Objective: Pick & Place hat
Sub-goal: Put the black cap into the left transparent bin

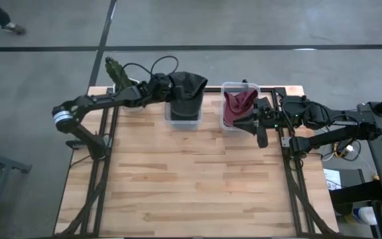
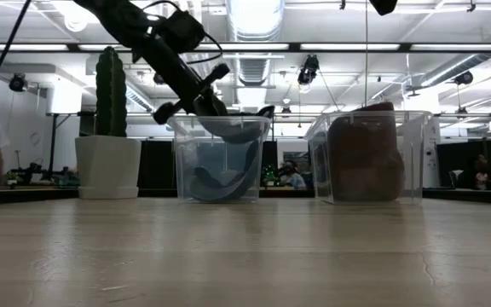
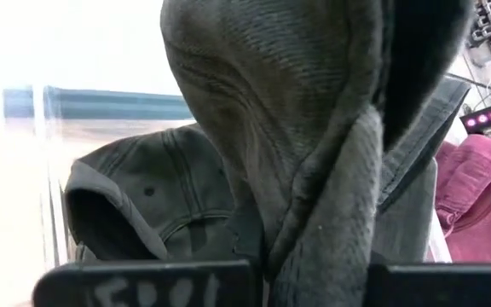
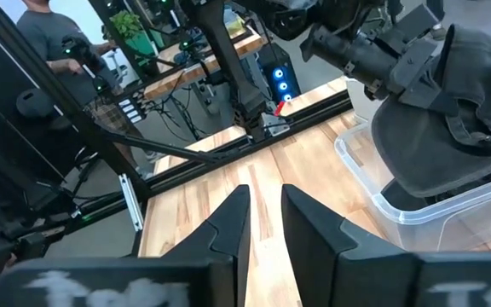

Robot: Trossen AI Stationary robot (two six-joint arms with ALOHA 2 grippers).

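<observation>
Clamped between the closed fingers of the left gripper (image 1: 166,85): a fold of a dark grey hat (image 1: 187,84), hanging from the fingertips over the left clear bin (image 1: 184,119) at the far edge of the table (image 1: 197,179). Seen in the left wrist view as grey corduroy-like cloth (image 3: 314,128) bunched right at the finger pads, draping away beyond them. Lower part of the hat already inside the bin's rim in the low view (image 2: 228,128), upper part above it, held at a tilt.

Inside the same bin, beneath the held hat: a second grey cap (image 3: 156,200), lying against the bin wall, brim curved along the bottom (image 2: 224,183).

Just to the right, a second clear bin (image 1: 240,87), holding a maroon hat (image 1: 237,106) that fills most of it (image 2: 365,153).

Right gripper (image 1: 260,123) just right of the maroon hat's bin, high over the table, fingers (image 4: 228,223) slightly parted with bare wood showing between them, holding nothing.

A potted cactus (image 2: 109,128) at the far left corner, left of the bins
</observation>
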